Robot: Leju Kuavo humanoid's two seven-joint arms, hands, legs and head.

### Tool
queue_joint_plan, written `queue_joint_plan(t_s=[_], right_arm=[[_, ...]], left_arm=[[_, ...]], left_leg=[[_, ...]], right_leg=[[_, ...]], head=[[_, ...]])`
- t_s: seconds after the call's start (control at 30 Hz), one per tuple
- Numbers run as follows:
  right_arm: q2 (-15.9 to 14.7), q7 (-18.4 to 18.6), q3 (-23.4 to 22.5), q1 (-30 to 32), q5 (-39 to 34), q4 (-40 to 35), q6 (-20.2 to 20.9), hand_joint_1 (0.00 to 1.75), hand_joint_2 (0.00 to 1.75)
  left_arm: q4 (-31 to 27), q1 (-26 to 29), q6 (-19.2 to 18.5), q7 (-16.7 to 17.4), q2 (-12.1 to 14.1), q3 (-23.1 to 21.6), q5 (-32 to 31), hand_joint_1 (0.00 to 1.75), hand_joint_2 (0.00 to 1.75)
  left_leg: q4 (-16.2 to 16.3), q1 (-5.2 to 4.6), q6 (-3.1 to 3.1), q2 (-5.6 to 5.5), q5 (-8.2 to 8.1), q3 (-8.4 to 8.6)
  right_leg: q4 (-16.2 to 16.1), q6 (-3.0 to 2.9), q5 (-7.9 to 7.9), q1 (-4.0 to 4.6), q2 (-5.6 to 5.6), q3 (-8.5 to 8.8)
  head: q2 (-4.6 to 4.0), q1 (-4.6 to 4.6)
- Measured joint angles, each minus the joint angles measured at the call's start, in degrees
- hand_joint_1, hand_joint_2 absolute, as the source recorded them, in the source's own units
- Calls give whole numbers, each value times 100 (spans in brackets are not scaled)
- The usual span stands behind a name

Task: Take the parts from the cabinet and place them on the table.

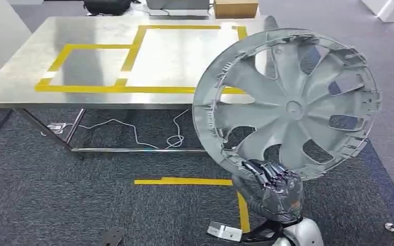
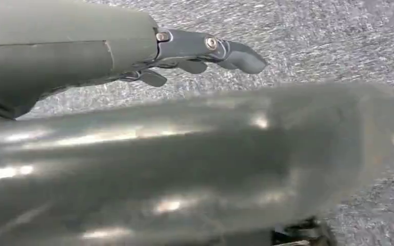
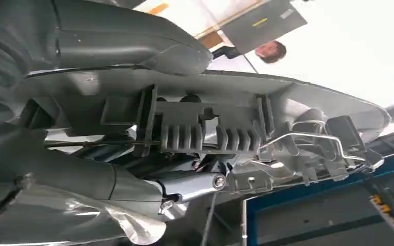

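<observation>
Gripping one grey wheel cover (image 1: 287,105) by its lower rim, right hand (image 1: 274,187) fingers (image 1: 267,174) curled; left hand (image 2: 133,51) fingers spread, empty.

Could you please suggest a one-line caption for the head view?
Right hand holds a grey wheel cover upright before the steel table.
</observation>
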Motion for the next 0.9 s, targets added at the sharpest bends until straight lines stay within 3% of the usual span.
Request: queue_joint_plan(t_s=[0.07, 0.1, 0.13, 0.2, 0.23, 0.27, 0.3, 0.33, 0.37, 0.4, 0.43, 0.47, 0.57, 0.63, 0.73, 0.77, 0.8, 0.83, 0.9], right_arm=[[0, 2, 2, -4, 11, 17, 0, 175, 175], [0, 2, 2, -1, 20, 26, 0, 175, 175], [0, 2, 4, -12, 22, 26, 0, 175, 175], [-2, 2, 4, -23, 22, 35, 0, 175, 175], [-2, 4, 4, -20, 20, 46, 0, 175, 175], [-2, 4, 2, -17, 17, 63, 0, 175, 175], [-2, 4, 0, -15, 20, 77, 0, 175, 175], [-2, 4, 0, -17, 20, 85, 0, 175, 175], [-2, 4, 0, -19, 22, 85, 0, 175, 175], [-2, 4, 0, -27, 22, 85, 0, 175, 175], [0, 4, 0, -45, 24, 92, 0, 175, 175], [0, 4, 4, -56, 20, 90, 0, 175, 175], [0, 4, 2, -33, 11, 92, 0, 175, 175], [0, 7, 4, -47, 20, 92, 0, 175, 175], [0, 13, 11, -48, 26, 92, 0, 175, 175], [0, 15, 11, -44, 20, 92, 0, 175, 175], [-2, 15, 11, -37, 9, 92, 0, 175, 175], [-2, 15, 9, -27, -6, 92, 0, 175, 175], [-2, 13, 9, 3, -37, 83, 0, 175, 175]], left_arm=[[0, 18, 2, 4, -2, 9, 0, 0, 0], [0, 15, 2, 7, -4, 13, -4, 0, 0], [0, 3, 2, 7, -9, 15, -13, 0, 0], [0, -2, 0, 7, -15, 15, -13, 0, 0], [0, 2, 0, 7, -13, 17, -13, 0, 0], [0, 7, 0, 7, -11, 19, -13, 0, 0], [0, 7, 0, 7, -11, 20, -13, 0, 0], [0, 6, 0, 7, -13, 20, -13, 0, 0], [0, 5, 0, 7, -20, 20, -13, 0, 0], [0, 5, -11, 7, -20, 20, -13, 0, 0], [0, 4, -18, 7, -13, 20, -13, 0, 0], [0, 1, -18, 7, -11, 20, -13, 0, 0], [0, 4, -18, 11, -9, 22, -15, 0, 0], [0, 0, -18, 28, -9, 20, -22, 0, 0], [0, -1, -26, 61, -7, 20, -57, 0, 0], [0, 7, -26, 78, -7, 20, -79, 0, 0], [0, 12, -26, 85, -7, 20, -90, 0, 0], [0, 11, -24, 87, -7, 20, -103, 0, 0], [0, 5, -20, 90, -7, 20, -140, 0, 0]], left_leg=[[-55, 13, 79, -1, 28, 19], [-91, 35, 115, 3, 49, 44], [-92, 36, 152, 2, 46, 43], [-90, 32, 170, 2, 41, 38], [-86, 31, 174, 3, 38, 36], [-85, 31, 175, 3, 37, 41], [-85, 31, 175, 0, 35, 48], [-79, 33, 169, -5, 30, 55], [-71, 35, 158, -14, 18, 66], [-55, 33, 128, -18, -4, 71], [-27, -16, 96, -18, -21, 48], [-1, -19, 79, -16, -17, 22], [-27, -3, 30, -12, 6, 33], [143, 4, -43, -6, -160, -18], [1356, 32, -108, -3, -756, -553], [1663, 33, -111, -3, -830, -696], [1695, 33, -107, -3, -761, -722], [1482, 33, -89, -3, -552, -629], [541, 29, -24, -4, -12, -202]], right_leg=[[-17, 73, -13, -7, -6, 18], [66, 101, -96, -22, 5, -41], [328, 117, -276, -20, 6, -167], [1284, 151, -706, -24, 7, -618], [1669, 164, -820, -23, 6, -817], [1768, 165, -774, -24, 6, -895], [1623, 164, -608, -27, 6, -832], [1259, 160, -369, -29, 5, -670], [718, 148, -84, -32, 4, -412], [180, 141, 103, -34, -1, -162], [67, 133, -9, -22, 2, -86], [40, 81, 17, -26, 25, -57], [39, 24, 26, -6, 35, -75], [22, -39, 42, -50, 25, -54], [23, -90, 31, -43, 11, -48], [24, -92, 29, -41, 10, -46], [25, -94, 26, -41, 14, -38], [25, -95, 22, -40, 22, -27], [25, -80, 1, -38, 29, 19]], head=[[0, -7], [0, 0], [0, 15], [0, 17], [0, 22], [0, 22], [0, 17], [0, 24], [0, 20], [0, 26], [0, 28], [0, 20], [0, 24], [0, 4], [0, -20], [0, -20], [0, -20], [0, -20], [0, -22]])
